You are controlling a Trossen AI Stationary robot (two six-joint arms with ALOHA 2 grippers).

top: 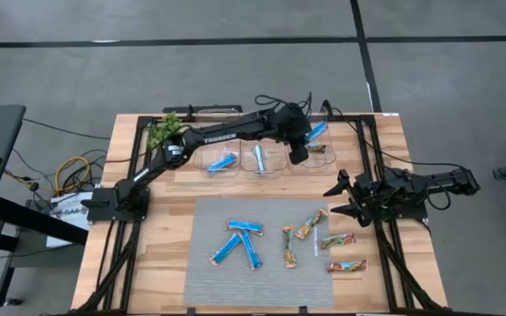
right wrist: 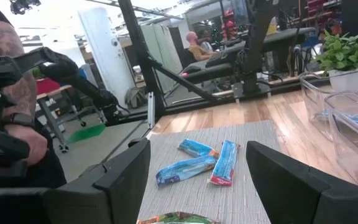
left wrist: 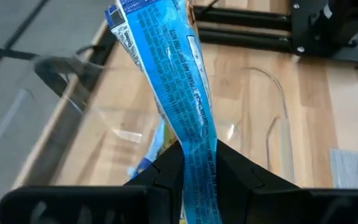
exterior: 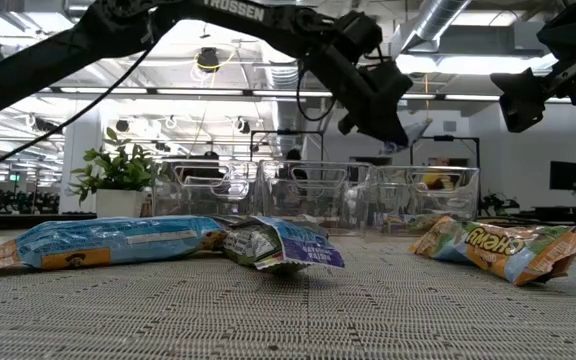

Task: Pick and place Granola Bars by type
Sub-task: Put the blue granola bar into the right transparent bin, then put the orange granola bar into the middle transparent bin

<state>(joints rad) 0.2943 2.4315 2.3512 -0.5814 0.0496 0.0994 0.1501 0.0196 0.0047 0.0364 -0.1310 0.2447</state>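
My left gripper (top: 304, 149) hangs above the rightmost clear bin (top: 313, 163) at the table's far side and is shut on a bright blue granola bar (left wrist: 169, 81). That bar also shows in the high view as blue bar (top: 317, 132). Three blue bars (top: 244, 226) and several tan/orange bars (top: 310, 225) lie flat on the grey mat (top: 209, 211). The left and middle bins each hold a blue bar (top: 222, 161). My right gripper (top: 339, 198) waits open over the mat's right edge; its open fingers (right wrist: 123, 180) hold nothing. My left gripper pinches the blue bar at one end (left wrist: 197, 155) between its two fingers (left wrist: 166, 177). The bar runs on lengthwise beyond the fingertips and its other end (left wrist: 135, 12) is free. It is lifted clear, above the clear bin (left wrist: 260, 118).
Three clear bins stand in a row along the far side, with a potted green plant (top: 163, 130) to their left. Cables run beside the table's left edge (top: 68, 171). A person's arm (right wrist: 17, 93) shows beyond the table in the right wrist view.
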